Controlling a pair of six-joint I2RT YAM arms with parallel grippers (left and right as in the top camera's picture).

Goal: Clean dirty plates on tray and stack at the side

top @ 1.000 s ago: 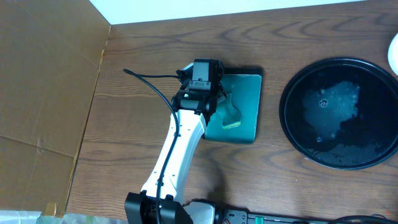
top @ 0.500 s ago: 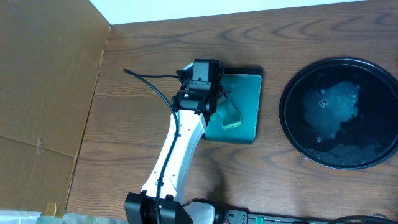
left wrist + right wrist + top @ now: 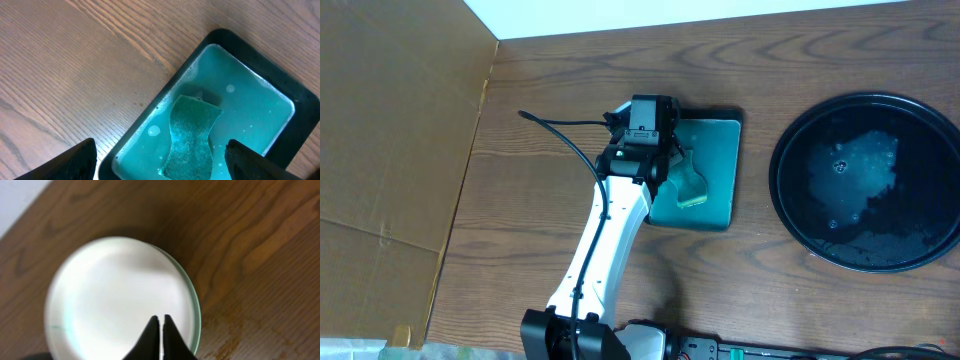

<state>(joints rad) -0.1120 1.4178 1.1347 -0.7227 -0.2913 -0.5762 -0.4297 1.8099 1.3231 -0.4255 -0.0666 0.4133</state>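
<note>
Where the round black tray (image 3: 775,185) sits on the desk (image 3: 760,60), its right rim runs to the picture's right edge, and its glossy floor carries a wet, foamy patch. Left of the black tray lies a strip of bare wood, then one small teal tray (image 3: 718,150) with a black rim. Farther left still is open wood up to a sheet of cardboard (image 3: 390,150). The black tray is round and lies flat, so it has no long axis. One sponge (image 3: 192,125) lies in the teal tray's liquid, its long axis running roughly along that tray's longer side. The left end effector (image 3: 160,152) hangs over the sponge with its fingers (image 3: 75,160) spread wide and nothing between them. In the right wrist view one white plate (image 3: 115,295) lies flat and face up on bare wood, with a greenish edge along its right side. Whether more plates lie beneath it cannot be told, nor how it lies from the black tray. The right end effector (image 3: 161,322) is above the plate's near part, its fingers pressed together on nothing.
</note>
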